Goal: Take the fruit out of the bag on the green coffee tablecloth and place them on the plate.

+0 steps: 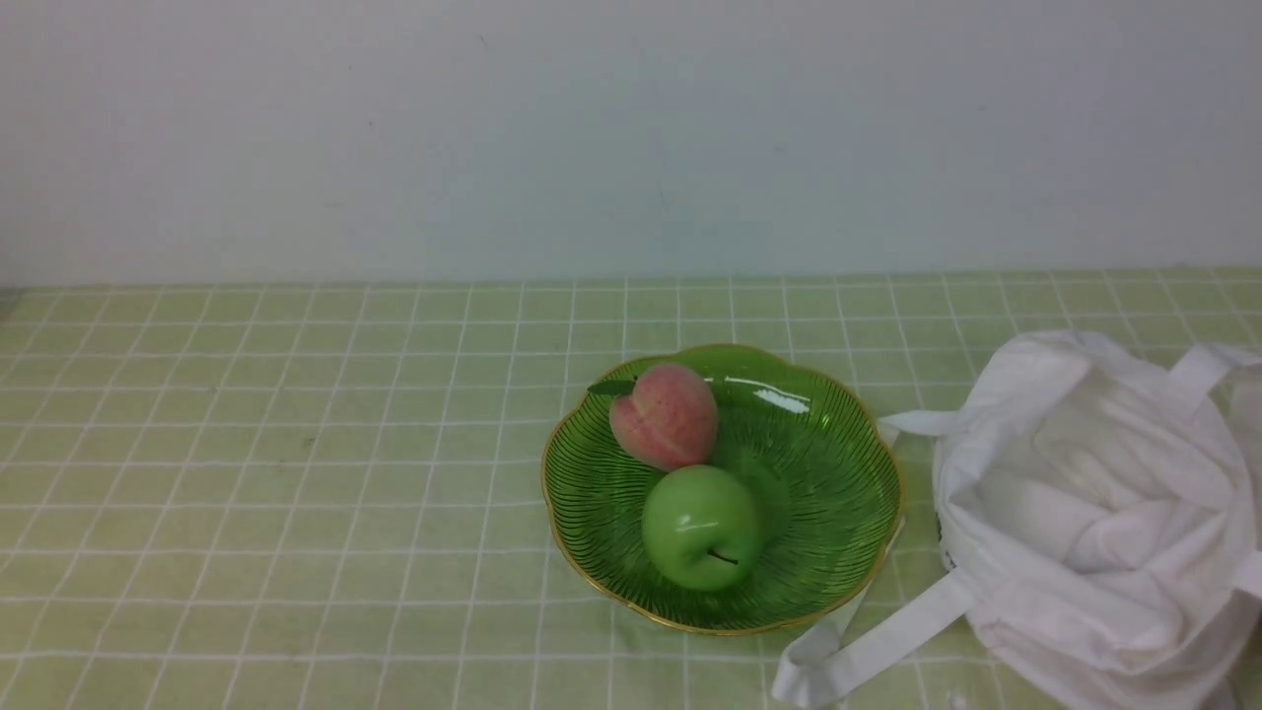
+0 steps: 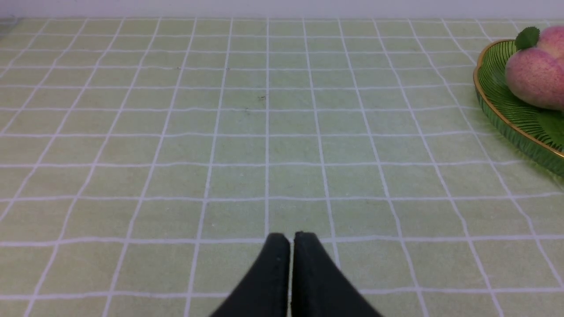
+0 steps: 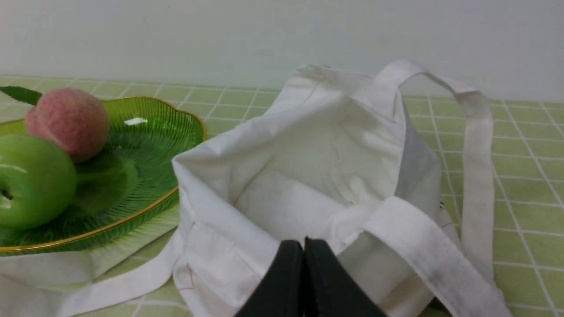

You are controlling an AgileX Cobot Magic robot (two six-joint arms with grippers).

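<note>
Tool, right (image 3: 304, 246): fingertips together, nothing between them; in the right wrist view they show in front of the bag.
Tool, left (image 2: 291, 240): fingertips together, only a thin slit between them, nothing held; bare cloth shows around them.
Plate (image 1: 818, 552): the landmark, a ribbed green glass dish with a wavy gold rim, resting upright on the cloth, a bright glare spot on its far inner side.
Peach (image 1: 664, 416): in the plate, toward its far left part, pink-red with a crease down its skin.
Leaf (image 1: 612, 388): green, at the peach's left side, reaching toward the plate's far left rim.
Apple (image 1: 702, 528): in the plate, nearer the camera than the peach and just beside it, glossy green, its short dark stem turned toward the near right side.
Bag (image 1: 1085, 513): right of the plate, soft white cloth, slumped and creased, its mouth open and folds of fabric showing inside.
Straps (image 1: 897, 631): white and flat; one loops from the bag toward the plate's near right side, with part of the band passing close along the plate's right edge; others lie over and beside the bag.
Cloth (image 1: 296, 473): pale green with a white grid, under the plate and bag, spreading widely to the plate's left.
Wall (image 1: 631, 138): pale and plain, beyond the plate and the cloth's far edge.
</note>
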